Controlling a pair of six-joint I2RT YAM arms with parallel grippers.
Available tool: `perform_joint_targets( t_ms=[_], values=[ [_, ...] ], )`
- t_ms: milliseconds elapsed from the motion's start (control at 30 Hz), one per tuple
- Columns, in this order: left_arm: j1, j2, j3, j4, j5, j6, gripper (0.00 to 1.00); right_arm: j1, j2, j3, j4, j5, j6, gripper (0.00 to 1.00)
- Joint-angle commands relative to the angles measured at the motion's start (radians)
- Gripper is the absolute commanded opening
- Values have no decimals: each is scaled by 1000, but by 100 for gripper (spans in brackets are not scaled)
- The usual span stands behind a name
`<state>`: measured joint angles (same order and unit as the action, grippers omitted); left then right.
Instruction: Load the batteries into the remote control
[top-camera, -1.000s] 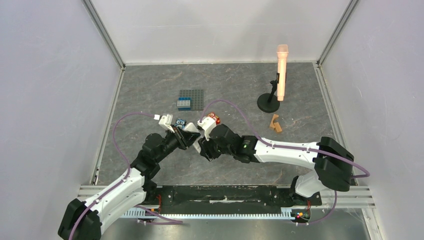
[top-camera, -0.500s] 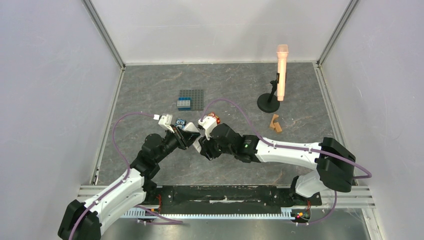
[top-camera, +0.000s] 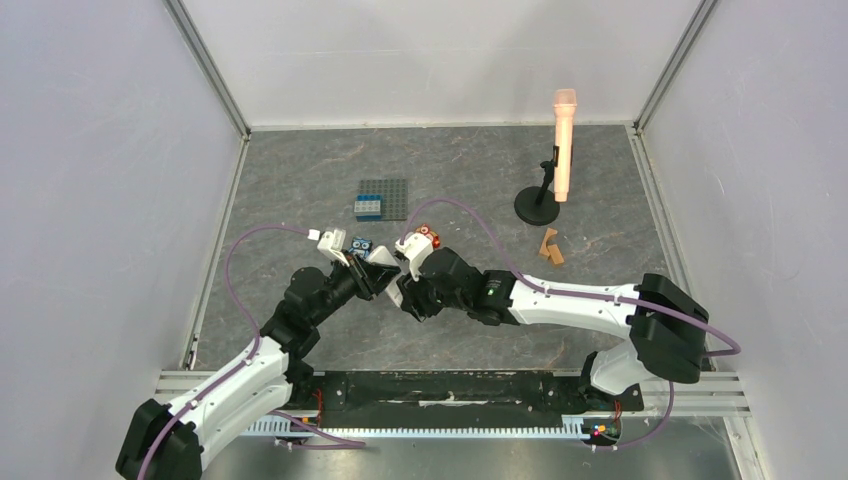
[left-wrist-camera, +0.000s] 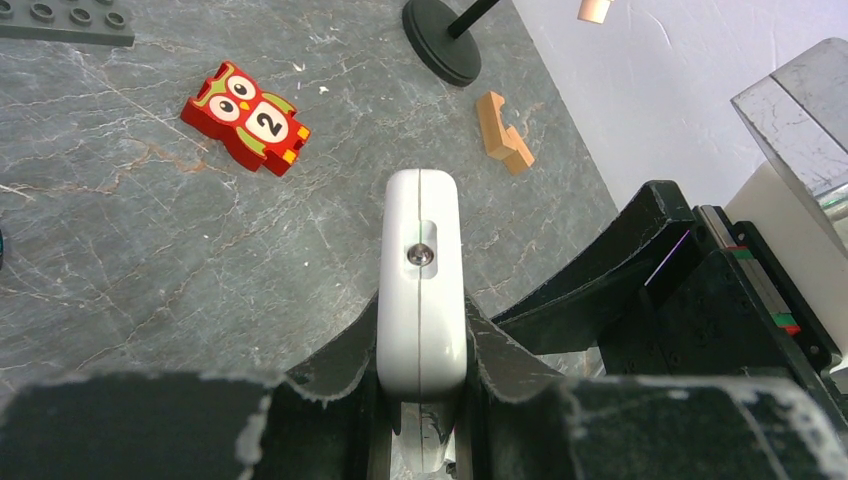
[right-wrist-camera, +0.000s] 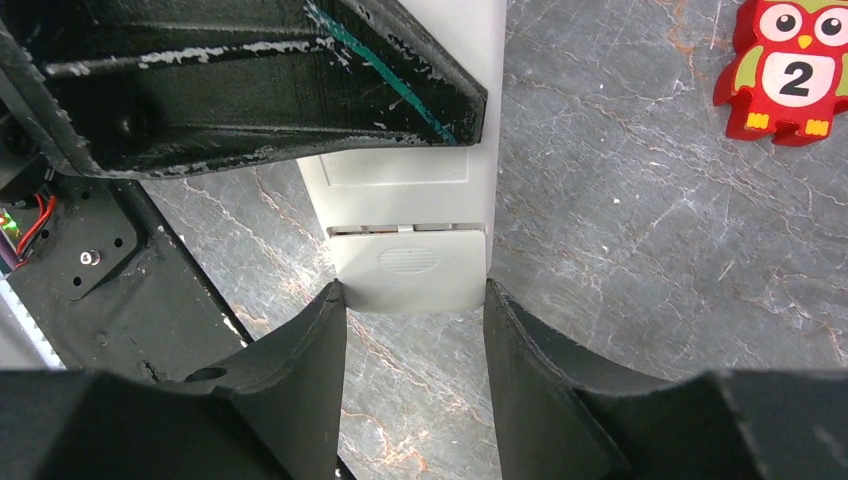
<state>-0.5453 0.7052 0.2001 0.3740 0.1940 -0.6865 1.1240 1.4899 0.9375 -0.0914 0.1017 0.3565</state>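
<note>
The white remote control (left-wrist-camera: 422, 280) is held on edge between my left gripper's (left-wrist-camera: 422, 325) two fingers, clear of the table. In the right wrist view its back (right-wrist-camera: 410, 190) faces the camera, with the ribbed battery cover (right-wrist-camera: 410, 265) at the near end. My right gripper (right-wrist-camera: 412, 295) has its fingertips (right-wrist-camera: 335, 300) pressed against both sides of that cover end. In the top view the two grippers meet at mid-table, the left (top-camera: 372, 270) and the right (top-camera: 402, 285). The batteries are not in view.
A red owl toy (top-camera: 425, 236) and a blue owl toy (top-camera: 361, 245) lie just behind the grippers. A grey stud plate (top-camera: 390, 195) with a blue brick (top-camera: 368, 207) lies farther back. A microphone stand (top-camera: 538, 205) and brown wooden pieces (top-camera: 550, 247) are at the right.
</note>
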Motion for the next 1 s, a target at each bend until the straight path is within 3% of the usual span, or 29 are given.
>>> perform_joint_targets(
  t_ms=[0,667,967],
  values=[
    [-2,0,29,32,31,24,2,-6,15,47,32,6,-16,31],
    [-2,17,1,117,70,-93,2,-12,79,130,28,-16,-9,32],
    [-2,3,-9,167,41,-225,2,-32,67,149,-14,-78,11,40]
  ],
)
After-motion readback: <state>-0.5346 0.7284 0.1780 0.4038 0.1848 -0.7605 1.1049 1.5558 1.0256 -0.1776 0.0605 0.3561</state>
